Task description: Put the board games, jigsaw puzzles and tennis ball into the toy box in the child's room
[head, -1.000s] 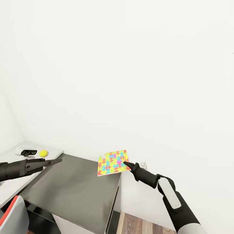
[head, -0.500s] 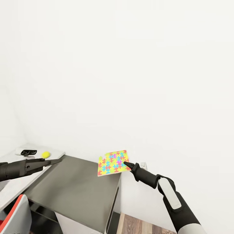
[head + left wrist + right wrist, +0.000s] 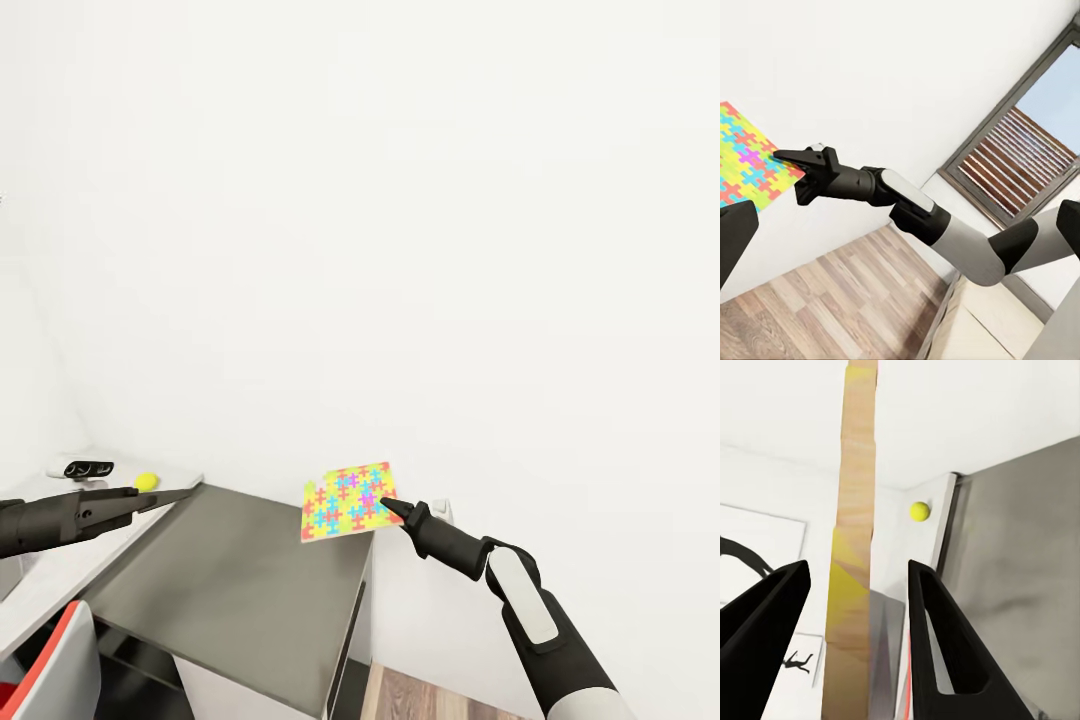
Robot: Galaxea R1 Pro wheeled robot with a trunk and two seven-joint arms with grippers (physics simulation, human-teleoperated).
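You're in a simulated home bedroom: white walls (image 3: 400, 250), wood-plank floor (image 3: 847, 300), a slatted dark-framed window (image 3: 1020, 161), a black sports silhouette print (image 3: 795, 661), and a pale tabletop (image 3: 60, 560) adjoining a dark grey cabinet (image 3: 240, 590).

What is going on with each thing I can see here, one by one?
Jigsaw puzzle: held up in the air, tilted, gripped at one corner.
Right gripper: jaws shut on the jigsaw puzzle.
Left gripper: holding nothing, jaws open.
Tennis ball: resting on the table, untouched.
Dark cabinet: top bare.
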